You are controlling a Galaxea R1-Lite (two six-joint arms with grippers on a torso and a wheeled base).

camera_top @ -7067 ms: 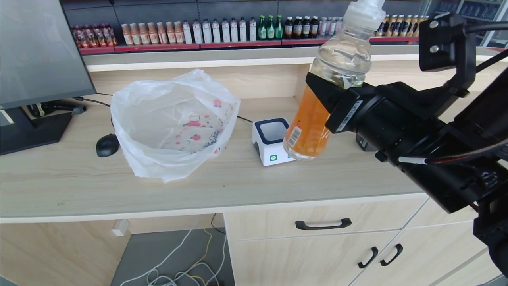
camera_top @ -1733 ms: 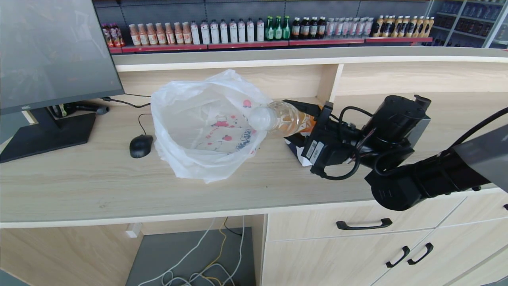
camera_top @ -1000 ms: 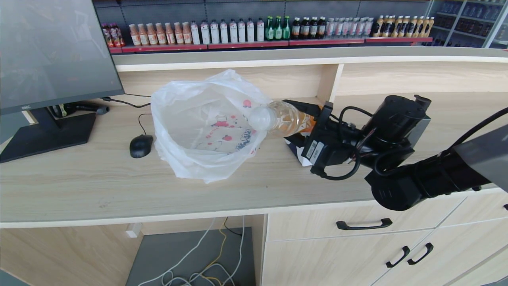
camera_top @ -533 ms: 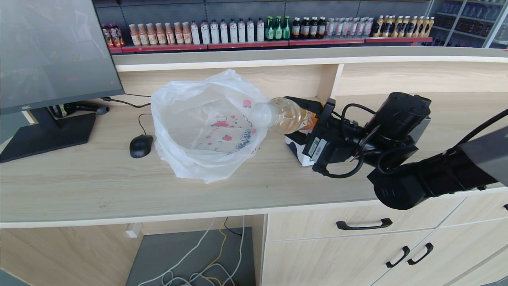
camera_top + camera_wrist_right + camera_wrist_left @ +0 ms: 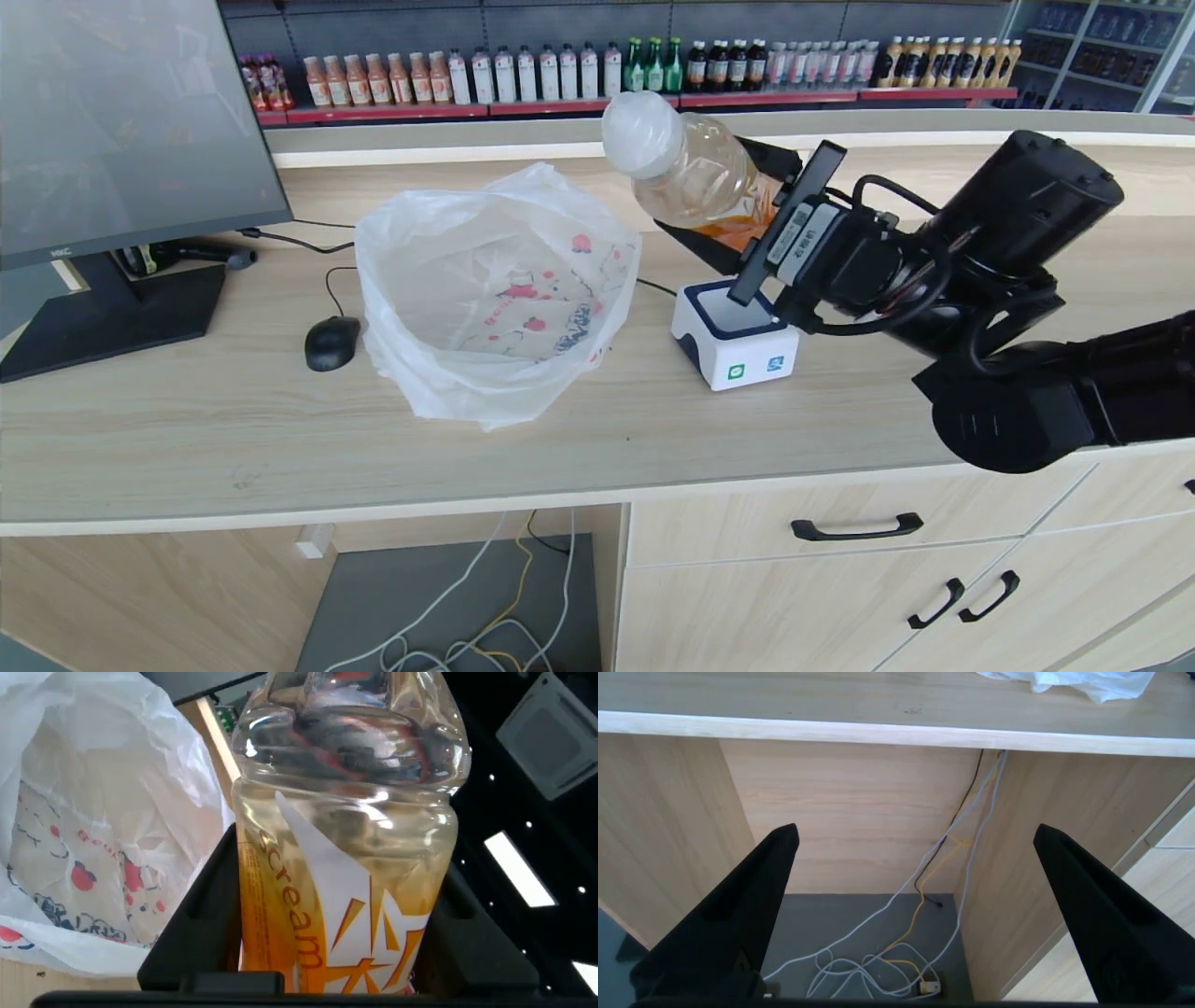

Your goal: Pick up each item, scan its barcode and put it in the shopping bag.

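Shop counter [image 5: 187, 439]: the scanning step seems in hand.
Right gripper [image 5: 705, 191] clamps the bottle [image 5: 681, 163]; next, lift it away from the shopping bag [image 5: 448, 373].

tilted juice bottle [image 5: 689, 175], open shopping bag [image 5: 467, 378]

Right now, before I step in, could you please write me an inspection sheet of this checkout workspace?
Surface: pale wooden counter, drawers below.
Job's things: shopping bag stands open on the counter, no item seen inside; bottle of orange drink tilted in the air near the scanner.
Clutter: mouse and monitor left of the bag.
Claws: right claw shut on the bottle; left claw open, low before the counter.
Cables: loose cables on the floor under the counter.
Surroundings: shelves of bottled drinks behind.
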